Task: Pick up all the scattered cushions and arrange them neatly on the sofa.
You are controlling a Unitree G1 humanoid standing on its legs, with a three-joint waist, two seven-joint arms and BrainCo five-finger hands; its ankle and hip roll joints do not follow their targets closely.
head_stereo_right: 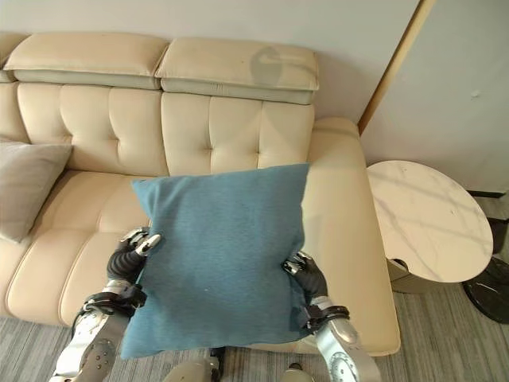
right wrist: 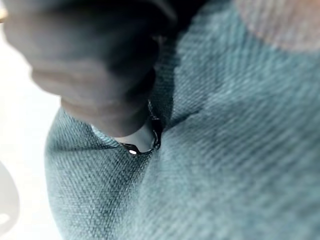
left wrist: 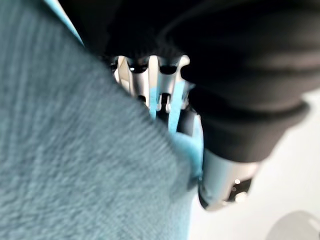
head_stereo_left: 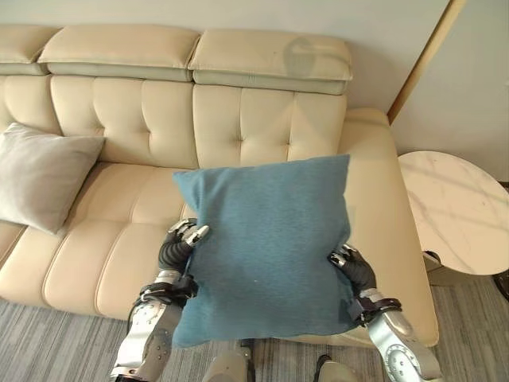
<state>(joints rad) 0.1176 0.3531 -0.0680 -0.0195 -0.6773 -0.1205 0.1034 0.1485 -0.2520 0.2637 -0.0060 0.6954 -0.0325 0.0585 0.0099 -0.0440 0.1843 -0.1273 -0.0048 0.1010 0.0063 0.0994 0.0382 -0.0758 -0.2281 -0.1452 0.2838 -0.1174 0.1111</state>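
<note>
A teal-blue cushion (head_stereo_left: 270,247) hangs upright in the air over the right seat of the cream leather sofa (head_stereo_left: 135,119), held by its two side edges. My left hand (head_stereo_left: 180,247) grips its left edge, and cloth bunches between the fingers (left wrist: 150,80) in the left wrist view. My right hand (head_stereo_left: 354,270) pinches the right edge, the thumb (right wrist: 137,137) pressing a crease into the cushion's fabric (right wrist: 225,150). A grey cushion (head_stereo_left: 40,175) leans on the sofa's left seat against the backrest.
A round white marble side table (head_stereo_left: 453,211) stands just right of the sofa's arm (head_stereo_left: 382,175). Grey striped carpet (head_stereo_left: 48,342) runs along the sofa's front. A wooden strip (head_stereo_left: 421,60) slants up the wall behind.
</note>
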